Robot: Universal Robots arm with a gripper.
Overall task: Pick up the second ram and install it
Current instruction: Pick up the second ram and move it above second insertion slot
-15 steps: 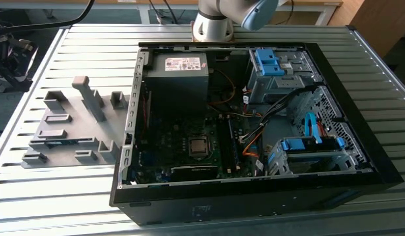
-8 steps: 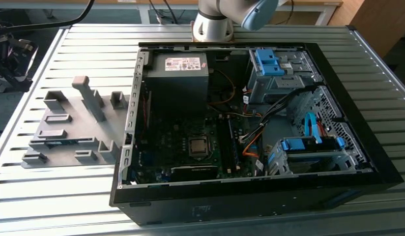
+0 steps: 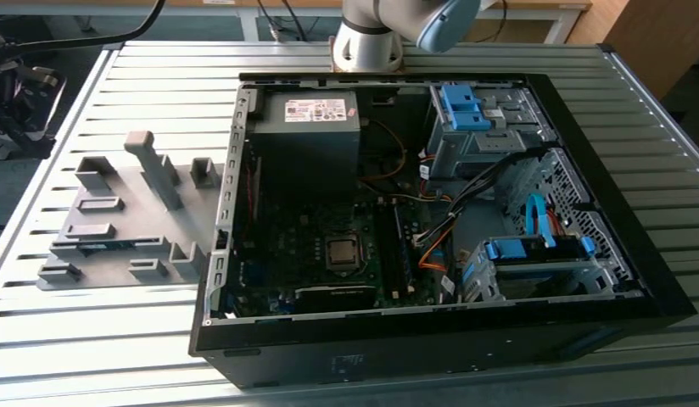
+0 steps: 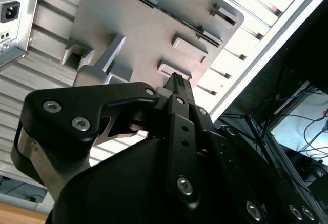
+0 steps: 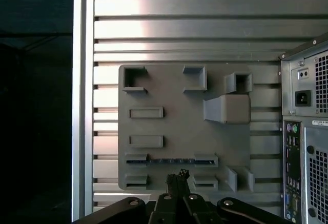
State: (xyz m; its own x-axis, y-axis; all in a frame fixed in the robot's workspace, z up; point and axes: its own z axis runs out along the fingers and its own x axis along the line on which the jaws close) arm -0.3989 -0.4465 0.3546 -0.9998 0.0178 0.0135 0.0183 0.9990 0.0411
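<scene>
The second ram [image 5: 171,160] is a thin dark stick standing on edge in a long slot of the grey fixture plate [image 5: 174,131]. In the exterior view the ram [image 3: 112,246] shows blue-green near the plate's [image 3: 123,225] front edge, to the left of the open computer case [image 3: 440,212]. In both wrist views my gripper [image 5: 180,174] hangs well above the plate, close to the ram's slot, its fingertips [image 4: 176,79] pressed together with nothing between them. From the second wrist view the ram [image 4: 179,19] lies far below the gripper.
The plate carries several grey blocks and a tall post [image 3: 155,165]. The case's back panel [image 5: 305,131] stands beside the plate. Inside the case are a power supply [image 3: 313,114], the motherboard [image 3: 327,246], cables and blue drive clips [image 3: 463,106]. The arm's base [image 3: 366,42] rises behind the case.
</scene>
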